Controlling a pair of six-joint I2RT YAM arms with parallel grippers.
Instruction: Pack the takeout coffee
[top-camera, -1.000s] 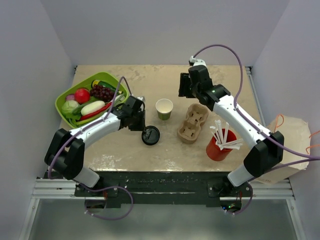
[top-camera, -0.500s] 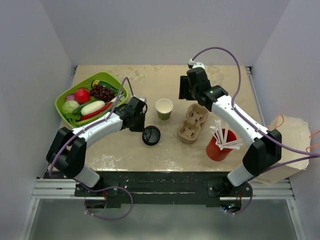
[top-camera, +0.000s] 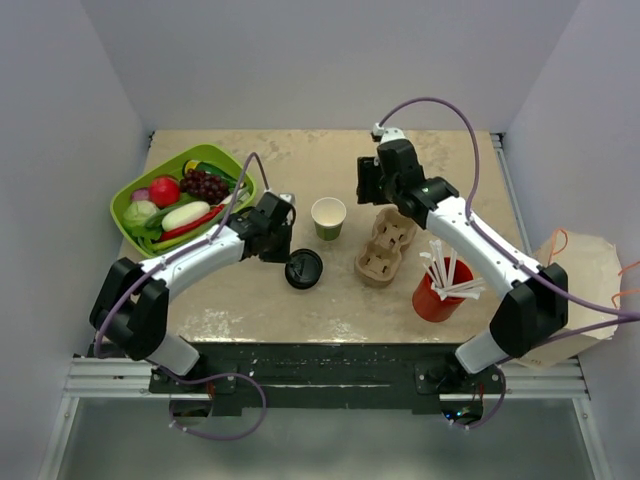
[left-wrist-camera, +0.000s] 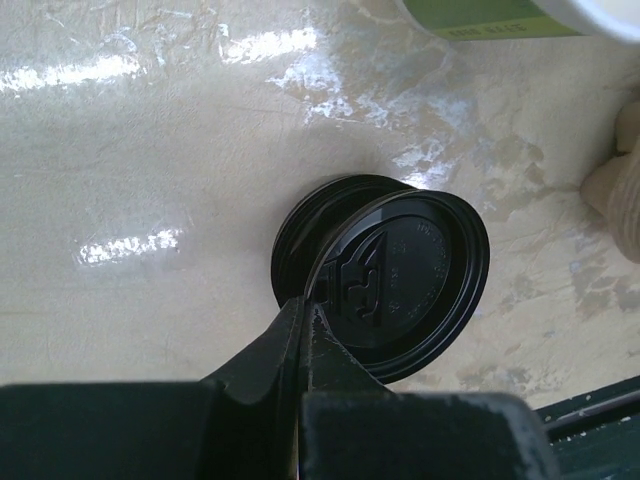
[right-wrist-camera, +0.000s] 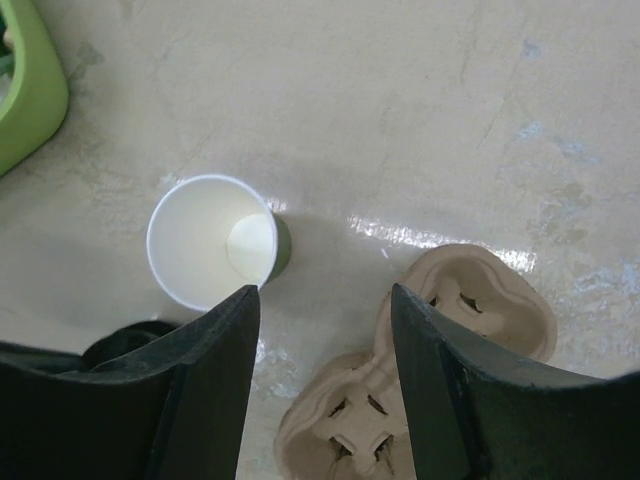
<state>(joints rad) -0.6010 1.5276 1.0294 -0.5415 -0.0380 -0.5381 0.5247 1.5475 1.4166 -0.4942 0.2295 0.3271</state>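
The green paper cup (top-camera: 328, 216) stands upright and uncovered at mid-table, its cream inside showing (right-wrist-camera: 210, 243); its base edges into the left wrist view (left-wrist-camera: 500, 15). The black lid (top-camera: 302, 270) lies near it toward the front, and my left gripper (top-camera: 287, 256) is shut on its near rim (left-wrist-camera: 400, 290), fingers (left-wrist-camera: 330, 360) pinched together at the edge (left-wrist-camera: 305, 312). A dark ring shows under the lid's left side. My right gripper (top-camera: 370, 182) hovers open behind the cup, holding nothing, its jaws (right-wrist-camera: 325, 295) spanning the bare table between cup and carrier.
A pulp cup carrier (top-camera: 385, 245) lies right of the cup (right-wrist-camera: 420, 390). A red cup of white straws (top-camera: 440, 290) stands front right. A green basket (top-camera: 120, 205) of toy produce sits back left (right-wrist-camera: 30, 90). A paper bag (top-camera: 580, 290) is off the table's right edge.
My left gripper has closed onto the lid's rim, and the lid has hardly shifted. The right arm has barely moved.
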